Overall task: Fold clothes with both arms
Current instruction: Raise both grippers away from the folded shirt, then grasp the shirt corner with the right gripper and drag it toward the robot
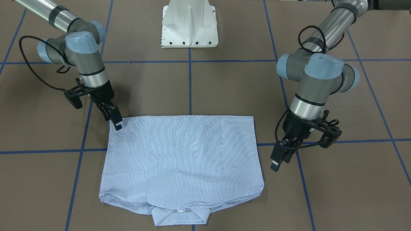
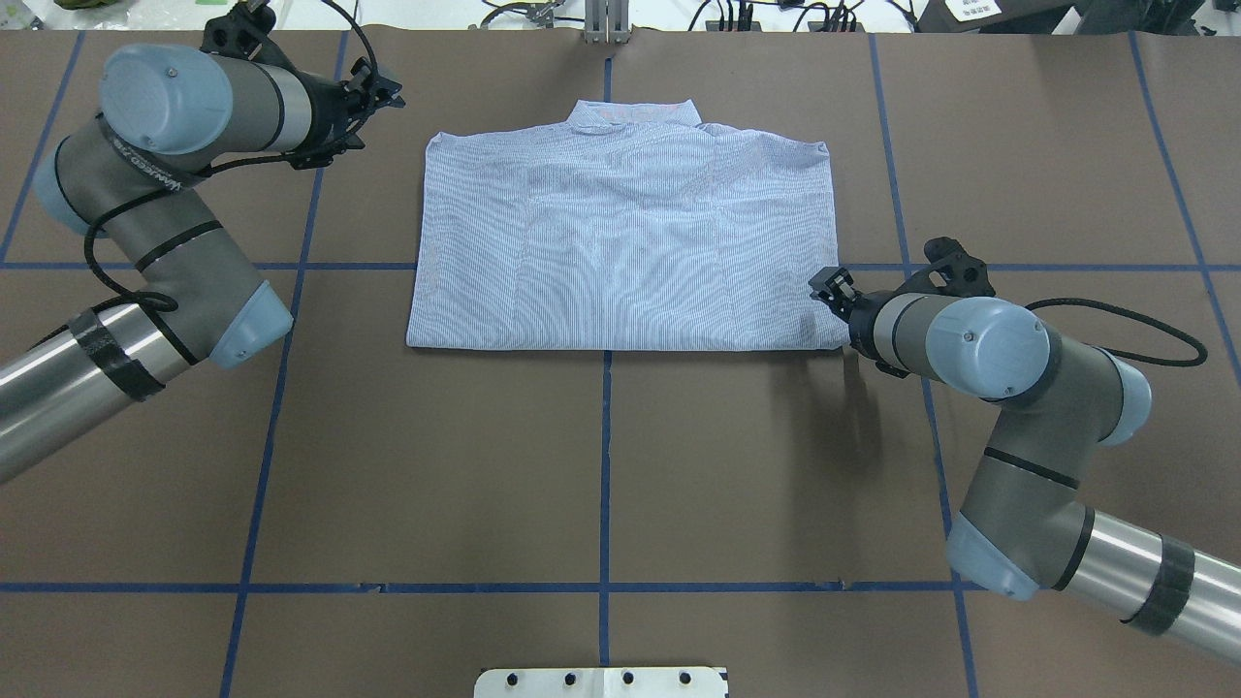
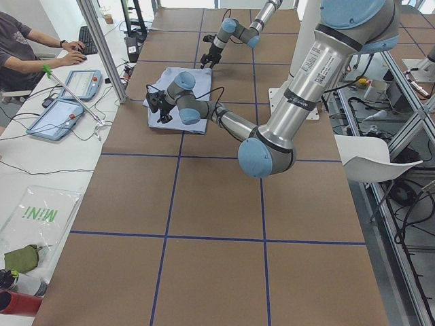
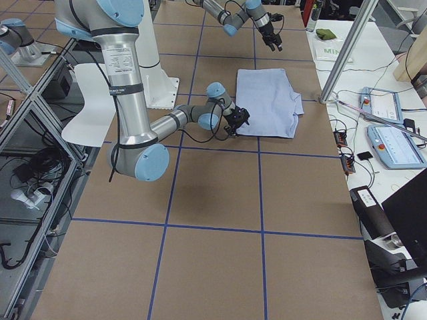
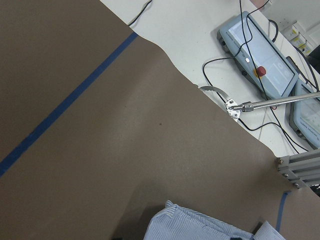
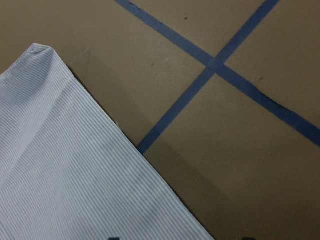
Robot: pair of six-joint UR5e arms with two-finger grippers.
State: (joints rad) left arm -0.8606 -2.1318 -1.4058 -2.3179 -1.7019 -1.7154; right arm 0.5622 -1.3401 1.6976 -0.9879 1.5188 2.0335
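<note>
The light blue-and-white striped shirt (image 1: pixel 183 154) lies folded into a rectangle, back up, with its collar (image 1: pixel 179 216) and white neck label on the side away from the robot. It also shows in the overhead view (image 2: pixel 620 242). My right gripper (image 1: pixel 116 121) is low at the shirt's near corner on my right (image 2: pixel 832 288). Its jaws look open, and the shirt's edge (image 6: pixel 65 170) crosses its wrist view. My left gripper (image 1: pixel 277 160) is low off the shirt's left side near the collar end (image 2: pixel 378 92). It looks open and empty. A shirt corner (image 5: pixel 200 227) shows in its wrist view.
The brown table top carries a grid of blue tape lines (image 2: pixel 606 456). The white pedestal base (image 1: pixel 189 24) stands at the robot's side. Beyond the far edge is a white bench with teach pendants (image 5: pixel 260 60) and cables, and an aluminium post (image 2: pixel 606 19).
</note>
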